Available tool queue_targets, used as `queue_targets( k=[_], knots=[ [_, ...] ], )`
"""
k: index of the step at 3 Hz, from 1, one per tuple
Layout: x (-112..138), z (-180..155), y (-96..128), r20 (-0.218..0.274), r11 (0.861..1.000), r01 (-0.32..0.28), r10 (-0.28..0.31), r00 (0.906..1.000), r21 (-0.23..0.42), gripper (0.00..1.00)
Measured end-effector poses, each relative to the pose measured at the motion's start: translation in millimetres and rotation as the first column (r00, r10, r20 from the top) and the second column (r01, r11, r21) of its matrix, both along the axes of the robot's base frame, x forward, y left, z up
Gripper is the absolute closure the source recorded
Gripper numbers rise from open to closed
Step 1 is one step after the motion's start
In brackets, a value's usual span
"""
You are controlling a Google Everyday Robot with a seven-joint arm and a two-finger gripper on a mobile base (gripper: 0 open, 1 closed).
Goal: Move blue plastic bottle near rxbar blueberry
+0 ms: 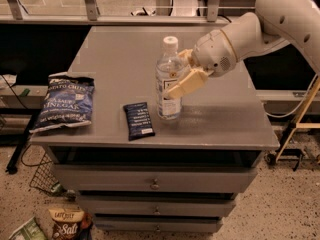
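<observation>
The blue plastic bottle [168, 81] is clear with a white cap and a white label, and stands upright on the grey table [215, 119], near its front edge. My gripper [181, 75] is shut on the bottle's middle, reaching in from the right. One beige finger [184, 84] crosses the bottle's front. The rxbar blueberry [138, 120] is a flat dark navy wrapper lying just left of the bottle, a small gap between them.
A crinkled blue chip bag [65, 103] lies at the table's left front corner. Drawers sit below the tabletop. Snack bags [67, 223] and a wire basket [42, 179] lie on the floor at the lower left. A railing runs behind the table.
</observation>
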State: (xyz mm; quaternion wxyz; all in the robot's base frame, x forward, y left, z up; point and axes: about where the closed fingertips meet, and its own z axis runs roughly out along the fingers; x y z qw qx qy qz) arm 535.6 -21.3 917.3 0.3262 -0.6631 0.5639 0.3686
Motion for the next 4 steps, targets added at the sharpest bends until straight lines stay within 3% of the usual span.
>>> queue_targets(
  k=[1,4],
  knots=[
    [-7.9,-5.5,5.4,-0.007,1.000,0.003,-0.003,1.0000,0.003,1.00],
    [-13.1,-10.5,12.7,-0.024,1.000,-0.004,0.004,0.9997,0.009,0.36]
  ],
)
